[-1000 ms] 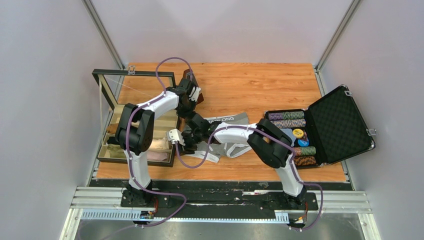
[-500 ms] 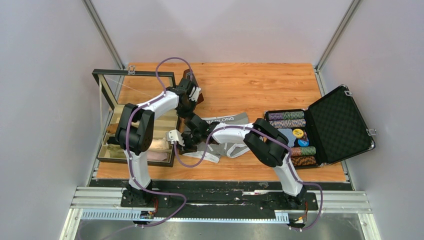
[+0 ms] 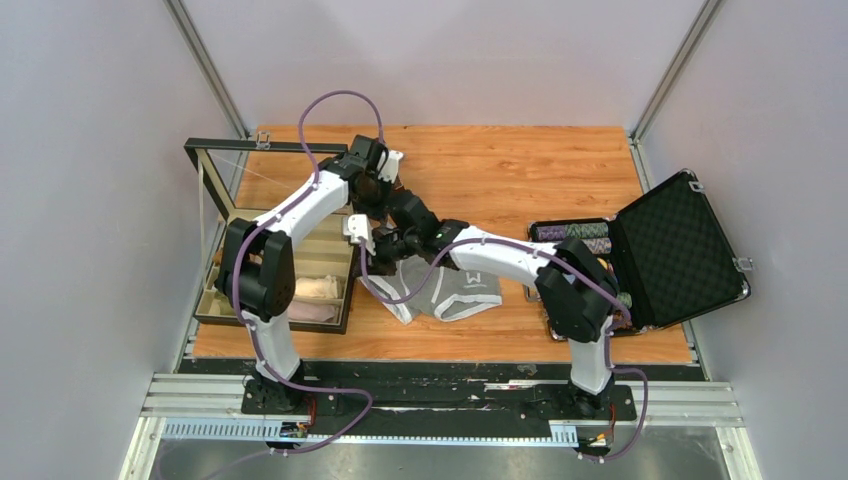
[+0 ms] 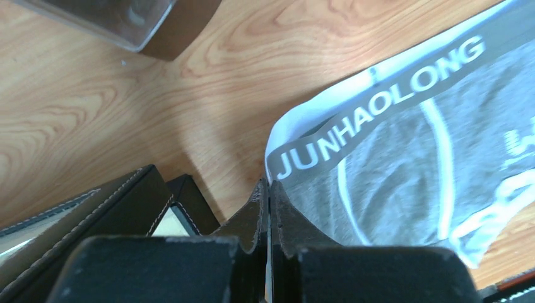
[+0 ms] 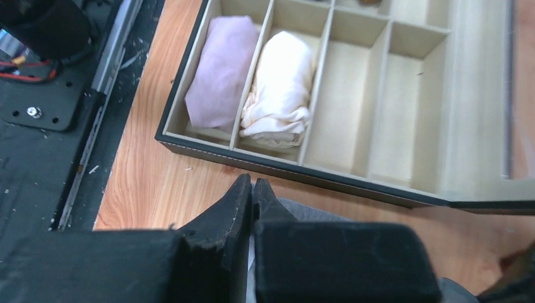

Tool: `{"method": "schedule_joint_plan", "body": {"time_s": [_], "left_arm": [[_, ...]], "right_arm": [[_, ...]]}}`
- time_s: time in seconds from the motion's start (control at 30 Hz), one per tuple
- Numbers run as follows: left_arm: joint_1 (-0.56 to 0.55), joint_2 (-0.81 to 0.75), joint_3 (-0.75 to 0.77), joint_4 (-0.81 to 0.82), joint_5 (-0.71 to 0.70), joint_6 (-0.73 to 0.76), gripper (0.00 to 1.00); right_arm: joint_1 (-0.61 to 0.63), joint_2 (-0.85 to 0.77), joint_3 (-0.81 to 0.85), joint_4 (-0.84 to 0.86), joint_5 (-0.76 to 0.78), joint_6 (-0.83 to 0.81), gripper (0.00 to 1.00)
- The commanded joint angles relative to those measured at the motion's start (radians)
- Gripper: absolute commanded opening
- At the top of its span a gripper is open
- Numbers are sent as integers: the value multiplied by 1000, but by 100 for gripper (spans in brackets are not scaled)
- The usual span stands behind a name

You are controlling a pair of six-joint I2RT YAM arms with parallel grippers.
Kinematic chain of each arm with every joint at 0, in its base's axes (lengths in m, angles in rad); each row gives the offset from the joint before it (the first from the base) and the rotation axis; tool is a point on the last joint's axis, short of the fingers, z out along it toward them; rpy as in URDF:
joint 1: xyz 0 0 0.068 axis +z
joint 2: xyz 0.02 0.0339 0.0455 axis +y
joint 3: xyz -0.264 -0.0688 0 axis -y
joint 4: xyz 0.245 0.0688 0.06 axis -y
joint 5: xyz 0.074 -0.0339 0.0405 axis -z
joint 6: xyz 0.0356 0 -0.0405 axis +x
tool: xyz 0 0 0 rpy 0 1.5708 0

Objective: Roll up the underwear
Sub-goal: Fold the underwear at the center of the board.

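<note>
Wood-grain surface (image 3: 500,170) inside grey walls, seen from above. On the left pincer (image 4: 268,189) the fingers are pressed together, clamped on the underwear (image 4: 404,158) at the end corner of its waistband (image 4: 378,95); a thin pale edge shows in the seam between them. On the right pincer (image 5: 251,186) the fingers are likewise together, tips raised off the surface, holding up grey cloth just in front of the divider box (image 5: 404,113). A strip of white trim is pinched between them, so it is clamped on the underwear too.

Top view: both pincers meet left of centre over the garment's upper left part; exact tips are hard to separate there. Underwear is mid-frame, lifted by the pincers, near the divider box at left, apart from the open black case (image 3: 680,240) at right. Waistband side is toward the top of the frame, under the right arm. Leg openings with white trim point toward the bottom edge. Long axis runs roughly left to right.

Left wrist view: waistband runs diagonally, lower left to upper right, lettering JUNHAOLONG readable.

Box holds a pinkish roll (image 5: 217,69) and a cream roll (image 5: 281,82) in neighbouring compartments. Chip stacks (image 3: 575,238) sit in the case.
</note>
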Motion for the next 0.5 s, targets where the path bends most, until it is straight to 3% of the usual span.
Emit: {"method": "schedule_joint_plan", "body": {"time_s": [0.0, 0.47], "left_arm": [[2, -53, 95, -15, 69, -20, 0], [-91, 106, 308, -62, 99, -43, 0]], "right_arm": [[-20, -86, -23, 31, -44, 76, 0], [-126, -262, -181, 15, 0, 110, 0]]}}
